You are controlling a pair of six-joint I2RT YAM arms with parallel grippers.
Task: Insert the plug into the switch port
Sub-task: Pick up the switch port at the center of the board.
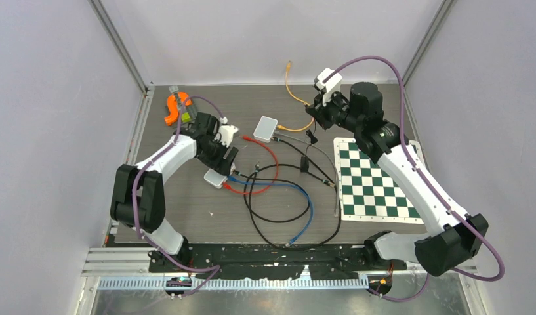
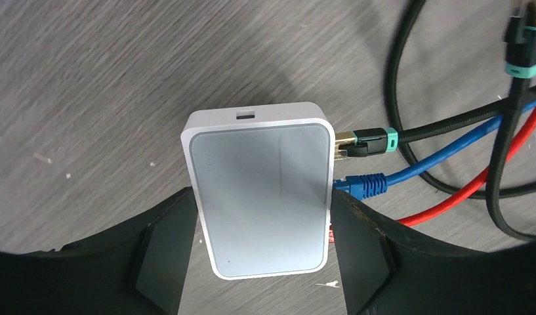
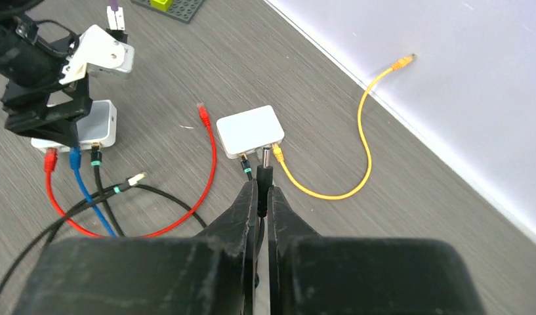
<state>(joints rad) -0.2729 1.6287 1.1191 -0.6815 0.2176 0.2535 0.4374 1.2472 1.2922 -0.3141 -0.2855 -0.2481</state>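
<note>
In the right wrist view my right gripper (image 3: 263, 187) is shut on a black plug (image 3: 264, 172). Its metal tip points at the cable side of the far white switch (image 3: 250, 129) and is still high up and well away from it. That switch (image 1: 267, 128) holds a yellow cable (image 3: 330, 193) and a black cable. My left gripper (image 2: 262, 210) is shut on the near white switch (image 2: 260, 197), one finger on each long side. That switch has black, blue and red cables in its right side. In the top view my left gripper (image 1: 219, 165) sits over the near switch (image 1: 214, 178), and my right gripper (image 1: 312, 123) is right of the far switch.
Red, blue and black cables (image 1: 278, 197) loop over the table's middle. A green chessboard mat (image 1: 376, 180) lies at the right. An orange tool (image 1: 174, 108) lies at the back left. The yellow cable's free end (image 1: 289, 64) reaches the back wall.
</note>
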